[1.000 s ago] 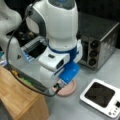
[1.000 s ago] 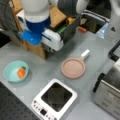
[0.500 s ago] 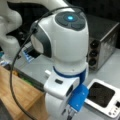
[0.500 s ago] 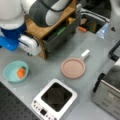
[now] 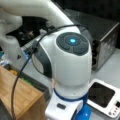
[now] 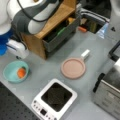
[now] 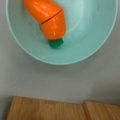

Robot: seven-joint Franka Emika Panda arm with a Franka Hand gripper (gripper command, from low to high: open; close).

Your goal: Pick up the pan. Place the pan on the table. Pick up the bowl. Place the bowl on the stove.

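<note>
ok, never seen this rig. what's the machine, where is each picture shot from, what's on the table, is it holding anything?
It is a single white robot arm with a gripper. Two pictures come from cameras off the arm, looking at the worktop; the third comes from a camera on the arm's wrist, looking straight down.

On the grey table in a front view: the pink pan, a teal bowl with a toy carrot in it, the small white stove with nothing on it, a wooden drawer cabinet and a toaster oven.

The wrist view looks down into the bowl, so the arm's end is above it. The gripper's fingers show in no picture, so nothing can be seen held.
</note>
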